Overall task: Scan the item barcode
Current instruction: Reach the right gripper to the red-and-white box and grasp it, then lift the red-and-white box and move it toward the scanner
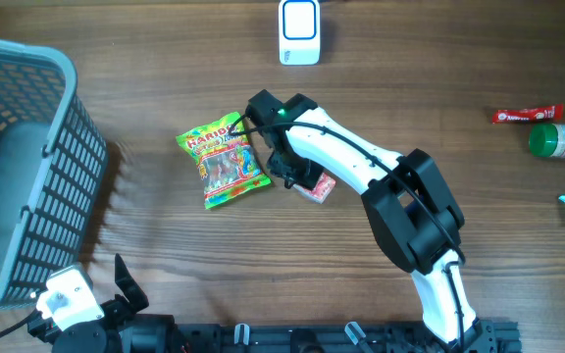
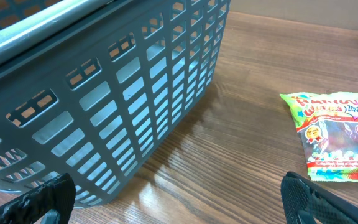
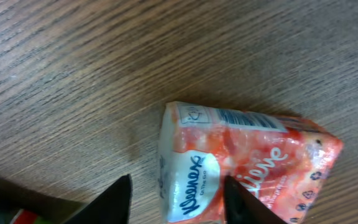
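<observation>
Right claw, tissue pack between its jaws

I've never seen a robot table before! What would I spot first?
The bright Haribo sweet bag in the middle of the table catches the eye first. Just to its right, the right gripper has its fingers either side of a pink Kleenex pack. A big grey basket fills the table's left edge.
</observation>
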`<state>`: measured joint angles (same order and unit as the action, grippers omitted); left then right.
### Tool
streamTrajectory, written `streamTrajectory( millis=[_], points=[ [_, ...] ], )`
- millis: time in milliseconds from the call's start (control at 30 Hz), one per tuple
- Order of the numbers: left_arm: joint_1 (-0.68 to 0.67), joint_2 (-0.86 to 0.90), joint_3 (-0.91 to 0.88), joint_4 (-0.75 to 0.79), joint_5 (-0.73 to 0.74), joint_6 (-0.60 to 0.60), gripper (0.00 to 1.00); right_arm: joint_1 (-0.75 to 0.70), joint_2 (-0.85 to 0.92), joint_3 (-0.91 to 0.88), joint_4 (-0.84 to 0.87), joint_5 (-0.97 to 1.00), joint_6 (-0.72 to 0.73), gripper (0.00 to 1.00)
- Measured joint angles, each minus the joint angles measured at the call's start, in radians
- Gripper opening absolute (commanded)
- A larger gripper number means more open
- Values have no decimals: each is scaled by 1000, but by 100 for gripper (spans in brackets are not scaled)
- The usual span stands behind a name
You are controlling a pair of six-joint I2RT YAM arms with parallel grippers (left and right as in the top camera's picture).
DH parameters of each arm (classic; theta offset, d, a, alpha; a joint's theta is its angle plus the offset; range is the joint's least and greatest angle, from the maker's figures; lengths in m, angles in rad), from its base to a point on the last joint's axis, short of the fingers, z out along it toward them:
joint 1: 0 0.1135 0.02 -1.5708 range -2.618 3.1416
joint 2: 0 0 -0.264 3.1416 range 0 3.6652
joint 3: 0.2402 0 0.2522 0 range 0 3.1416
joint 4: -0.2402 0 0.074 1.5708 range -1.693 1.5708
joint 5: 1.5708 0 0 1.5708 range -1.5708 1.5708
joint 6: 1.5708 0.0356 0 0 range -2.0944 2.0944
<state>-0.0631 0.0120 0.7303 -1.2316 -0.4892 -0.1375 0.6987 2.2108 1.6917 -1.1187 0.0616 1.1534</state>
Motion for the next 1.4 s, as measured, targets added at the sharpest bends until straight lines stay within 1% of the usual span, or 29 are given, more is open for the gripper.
streamTrajectory(
  millis=[33, 233, 367, 433, 633, 733, 933, 1000, 1033, 1100, 1133, 1233, 1333, 1400],
  points=[
    [0, 0, 0, 0, 0, 0, 100, 0, 0, 0, -4, 1, -1, 4],
    [0, 0, 0, 0, 0, 0, 100, -2, 0, 3, -6, -1, -7, 5],
    [0, 0, 0, 0, 0, 0, 100, -18, 0, 61, -65, -47, -139, 4],
    [0, 0, 0, 0, 0, 0, 100, -35, -2, 123, -62, -88, -224, 4],
    [0, 0, 0, 0, 0, 0, 100, -41, -98, 157, 106, -125, -647, 4],
    [0, 0, 0, 0, 0, 0, 100, -26, -125, 163, 141, -132, -757, 4],
    [0, 0, 0, 0, 0, 0, 100, -19, -176, 163, 199, -201, -903, 4],
    [0, 0, 0, 0, 0, 0, 100, -10, -229, 163, 250, -220, -1022, 4],
    [0, 0, 0, 0, 0, 0, 100, 2, -279, 163, 283, -228, -1058, 4],
    [0, 0, 0, 0, 0, 0, 100, 26, -344, 165, 357, -240, -1220, 4],
    [0, 0, 0, 0, 0, 0, 100, 34, -360, 167, 382, -245, -1275, 4],
    [0, 0, 0, 0, 0, 0, 100, 56, -382, 174, 494, -275, -1489, 4],
    [0, 0, 0, 0, 0, 0, 100, 56, -381, 172, 606, -335, -1607, 4],
    [0, 0, 0, 0, 0, 0, 100, 56, -381, 173, 647, -403, -1697, 4]
  ],
)
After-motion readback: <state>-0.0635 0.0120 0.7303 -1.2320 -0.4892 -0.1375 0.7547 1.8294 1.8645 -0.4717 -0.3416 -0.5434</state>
